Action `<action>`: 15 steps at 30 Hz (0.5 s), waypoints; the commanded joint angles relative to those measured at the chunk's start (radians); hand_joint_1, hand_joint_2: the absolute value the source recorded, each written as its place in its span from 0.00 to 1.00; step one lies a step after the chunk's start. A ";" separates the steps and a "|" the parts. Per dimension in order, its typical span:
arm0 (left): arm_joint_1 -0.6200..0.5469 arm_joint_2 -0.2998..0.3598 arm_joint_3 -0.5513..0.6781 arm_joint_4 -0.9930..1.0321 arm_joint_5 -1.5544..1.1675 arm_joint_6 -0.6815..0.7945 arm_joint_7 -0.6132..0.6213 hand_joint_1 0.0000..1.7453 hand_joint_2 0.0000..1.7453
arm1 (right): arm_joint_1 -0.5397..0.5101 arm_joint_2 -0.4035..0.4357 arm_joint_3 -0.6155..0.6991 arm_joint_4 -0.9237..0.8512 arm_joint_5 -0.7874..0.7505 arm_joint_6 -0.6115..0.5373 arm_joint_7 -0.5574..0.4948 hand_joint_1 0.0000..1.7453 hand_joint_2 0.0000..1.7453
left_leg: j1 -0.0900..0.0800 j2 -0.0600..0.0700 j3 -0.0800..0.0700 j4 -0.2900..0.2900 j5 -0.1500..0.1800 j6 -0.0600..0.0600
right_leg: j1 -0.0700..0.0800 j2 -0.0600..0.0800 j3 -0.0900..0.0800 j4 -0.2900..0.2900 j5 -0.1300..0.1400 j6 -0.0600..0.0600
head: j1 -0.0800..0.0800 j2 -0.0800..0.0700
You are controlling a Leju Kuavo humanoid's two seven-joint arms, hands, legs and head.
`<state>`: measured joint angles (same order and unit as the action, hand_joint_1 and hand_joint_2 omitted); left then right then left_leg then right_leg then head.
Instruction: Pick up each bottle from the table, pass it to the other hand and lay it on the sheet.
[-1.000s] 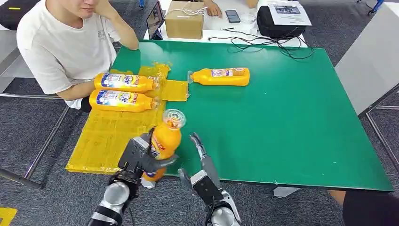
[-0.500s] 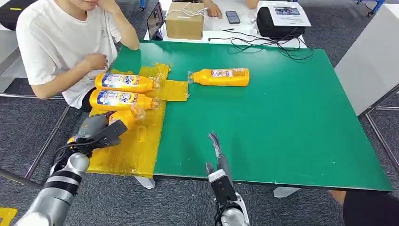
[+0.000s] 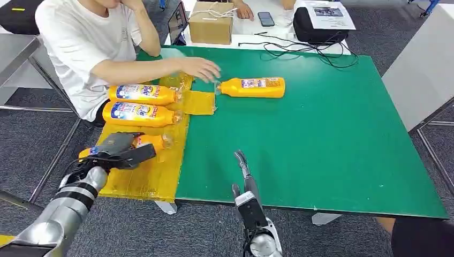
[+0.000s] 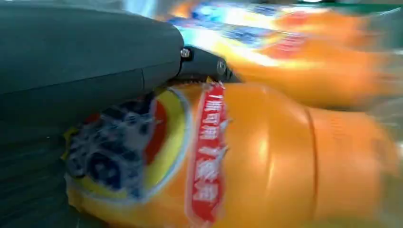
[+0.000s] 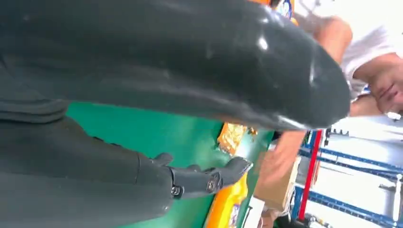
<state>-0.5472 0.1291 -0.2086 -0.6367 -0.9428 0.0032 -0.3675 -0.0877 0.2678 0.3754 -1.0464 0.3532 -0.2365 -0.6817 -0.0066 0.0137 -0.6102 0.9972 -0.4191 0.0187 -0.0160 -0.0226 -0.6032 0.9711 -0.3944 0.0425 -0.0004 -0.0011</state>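
Two bottles (image 3: 140,104) are already laid on the yellow sheet (image 3: 140,170), a third bottle (image 3: 151,142) is let go there by the left hand (image 3: 121,150), the right hand (image 3: 244,176) is spread and empty, and one last bottle (image 3: 251,87) is left on the green bench (image 3: 321,134) beside the sheet.

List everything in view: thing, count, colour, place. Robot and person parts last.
Bottles: four, orange. Three lie on the sheet, one on the bare table.
Sheet: one, yellow, table's left side.
Table: one, green.
Cardboard box: one, brown, beyond the table.
Phone: one, dark, beside the box.
Bag: one, black, far right.
Person's hand: one, near the lone bottle's cap.
Left robot hand: open, over a bottle on the sheet.
Right robot hand: open, at the table's near edge.
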 commanded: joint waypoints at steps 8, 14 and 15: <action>0.002 -0.115 -0.179 0.083 0.222 -0.158 -0.121 0.00 1.00 | -0.084 0.000 -0.017 0.157 -0.038 -0.016 -0.016 0.00 0.00 | 0.000 -0.002 0.007 -0.001 0.000 0.000 | 0.000 -0.001 0.008 -0.001 0.000 -0.001 | 0.000 0.000; 0.008 -0.082 -0.254 0.045 0.212 -0.083 -0.090 0.00 1.00 | -0.080 -0.005 0.000 0.147 -0.058 -0.028 -0.016 0.00 0.00 | 0.001 -0.001 0.009 -0.001 0.000 0.000 | 0.000 0.001 0.010 -0.001 0.000 -0.001 | 0.000 0.000; 0.012 -0.076 -0.256 0.042 0.210 -0.072 -0.089 0.00 1.00 | -0.079 -0.008 0.001 0.143 -0.060 -0.028 -0.016 0.00 0.00 | 0.000 0.000 0.009 -0.001 0.000 0.000 | 0.000 0.001 0.010 -0.001 0.000 -0.001 | 0.000 0.000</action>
<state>-0.5506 0.0256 -0.3444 -0.6195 -0.7126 -0.1335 -0.4902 -0.1298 0.2758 0.3750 -0.9674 0.3136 -0.2529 -0.6966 -0.0070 0.0127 -0.6038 0.9968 -0.4185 0.0200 -0.0165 -0.0243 -0.5953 0.9711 -0.3946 0.0427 0.0000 -0.0011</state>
